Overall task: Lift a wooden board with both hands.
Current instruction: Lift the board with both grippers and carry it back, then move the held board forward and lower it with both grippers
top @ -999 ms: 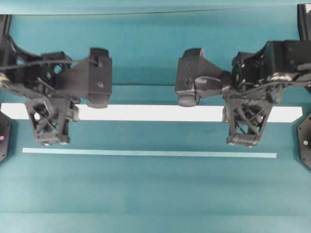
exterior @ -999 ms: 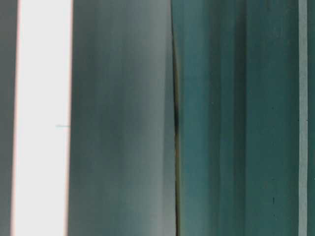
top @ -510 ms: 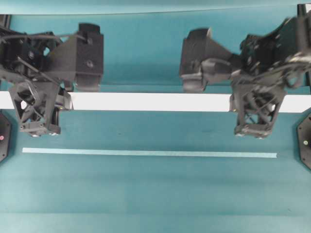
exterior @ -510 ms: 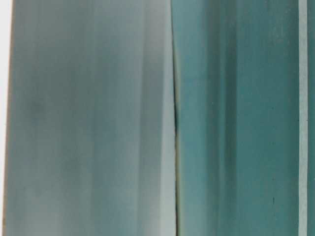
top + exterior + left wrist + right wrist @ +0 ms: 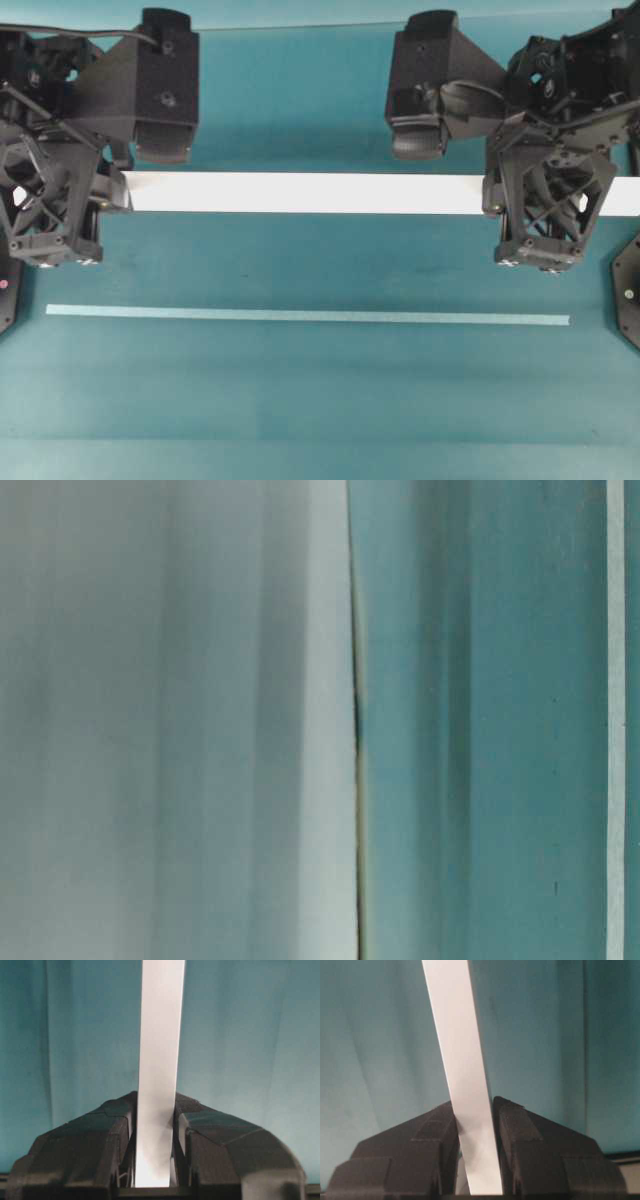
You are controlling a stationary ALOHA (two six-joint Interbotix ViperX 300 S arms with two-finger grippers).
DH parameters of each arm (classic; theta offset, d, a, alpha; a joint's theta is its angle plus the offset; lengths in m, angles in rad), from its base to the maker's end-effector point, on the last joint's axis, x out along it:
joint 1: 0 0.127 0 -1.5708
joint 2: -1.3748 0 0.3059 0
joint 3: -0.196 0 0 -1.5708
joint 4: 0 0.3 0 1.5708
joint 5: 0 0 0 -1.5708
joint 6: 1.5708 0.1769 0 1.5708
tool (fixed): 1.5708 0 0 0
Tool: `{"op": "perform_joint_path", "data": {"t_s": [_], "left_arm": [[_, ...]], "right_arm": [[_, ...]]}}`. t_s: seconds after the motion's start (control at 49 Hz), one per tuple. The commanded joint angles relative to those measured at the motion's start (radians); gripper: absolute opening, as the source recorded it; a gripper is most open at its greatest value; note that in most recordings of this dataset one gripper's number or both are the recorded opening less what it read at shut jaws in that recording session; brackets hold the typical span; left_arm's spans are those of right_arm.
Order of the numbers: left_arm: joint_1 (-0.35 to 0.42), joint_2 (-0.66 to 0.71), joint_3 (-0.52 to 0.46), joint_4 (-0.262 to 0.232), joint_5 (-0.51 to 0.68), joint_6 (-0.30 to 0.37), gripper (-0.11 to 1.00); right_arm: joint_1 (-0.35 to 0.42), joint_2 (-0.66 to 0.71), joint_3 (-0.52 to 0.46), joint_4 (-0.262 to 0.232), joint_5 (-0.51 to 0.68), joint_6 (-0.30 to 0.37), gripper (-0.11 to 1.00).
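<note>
White and long, the wooden board (image 5: 300, 193) hangs above the teal worktop (image 5: 320, 400). The left gripper (image 5: 154, 1125) and right gripper (image 5: 475, 1120) each have their fingers clamped on one end, probably so it stays level.

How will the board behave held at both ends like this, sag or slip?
Probably stiff: the board runs straight between the left gripper and right gripper, no visible sag. Its face looks smooth, so it might slip in narrow pinches. In the right wrist view it sits slanted between the fingers, so it may twist if the arms rise unevenly.
</note>
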Motion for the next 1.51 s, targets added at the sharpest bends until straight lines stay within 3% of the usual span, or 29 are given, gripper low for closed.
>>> {"op": "perform_joint_path", "data": {"t_s": [0.0, 0.591, 0.754, 0.999, 1.264, 1.489], "left_arm": [[-0.002, 0.002, -0.046, 0.002, -0.02, 0.002, 0.18], [0.0, 0.005, -0.055, 0.0, -0.023, 0.002, 0.18], [0.005, 0.006, -0.034, 0.002, -0.04, 0.0, 0.18], [0.008, 0.028, 0.129, 0.002, -0.186, -0.002, 0.18], [0.008, 0.049, 0.342, 0.002, -0.342, -0.005, 0.18], [0.008, 0.055, 0.453, 0.002, -0.5, -0.005, 0.18]], "right_arm": [[-0.003, 0.005, -0.035, -0.002, -0.014, 0.026, 0.22], [-0.003, 0.008, -0.034, -0.011, -0.012, 0.028, 0.22], [-0.003, 0.009, 0.006, -0.025, -0.015, 0.026, 0.22], [-0.003, 0.006, 0.207, -0.028, -0.078, 0.018, 0.22], [-0.003, -0.014, 0.419, -0.028, -0.279, 0.02, 0.22], [0.017, 0.003, 0.583, -0.028, -0.486, 0.023, 0.22]]}}
